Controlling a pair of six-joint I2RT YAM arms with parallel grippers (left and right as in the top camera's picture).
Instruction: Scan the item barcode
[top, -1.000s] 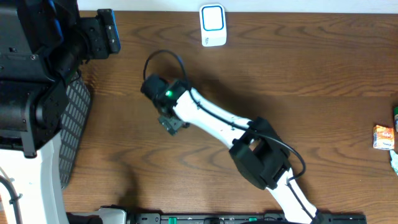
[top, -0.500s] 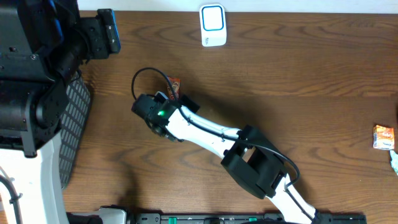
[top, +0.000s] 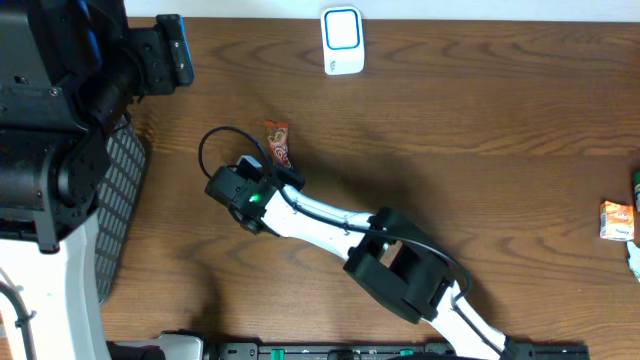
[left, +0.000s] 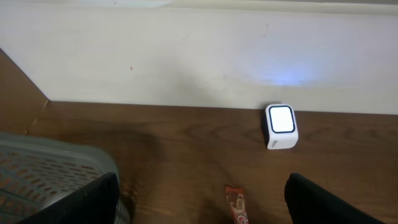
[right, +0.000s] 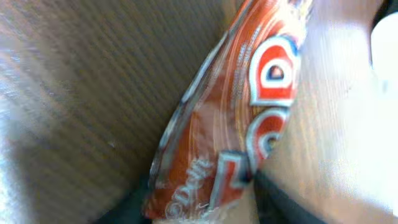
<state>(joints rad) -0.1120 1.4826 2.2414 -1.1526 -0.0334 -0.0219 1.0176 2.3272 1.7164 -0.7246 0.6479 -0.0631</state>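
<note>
A red-orange snack packet (top: 278, 144) lies flat on the brown table, left of centre. My right gripper (top: 271, 168) reaches in from the lower right to the packet's near end. In the right wrist view the packet (right: 242, 112) fills the frame, blurred, and the right gripper (right: 200, 208) has its dark fingers closing on both sides of the packet's end. The white scanner (top: 342, 40) with a blue-framed window stands at the table's back edge. My left gripper (top: 170, 50) hovers open at the far left; its view shows the scanner (left: 281, 126) and the packet (left: 237, 204) ahead.
A grey mesh basket (top: 116, 200) stands on the table's left side, also in the left wrist view (left: 43, 174). An orange carton (top: 617, 220) and other small items lie at the right edge. A pale wall runs behind the scanner.
My right arm has swung left and a little toward the front, uncovering the snack packet. Its jaws have narrowed onto the packet's near end. The left arm has stayed still.
</note>
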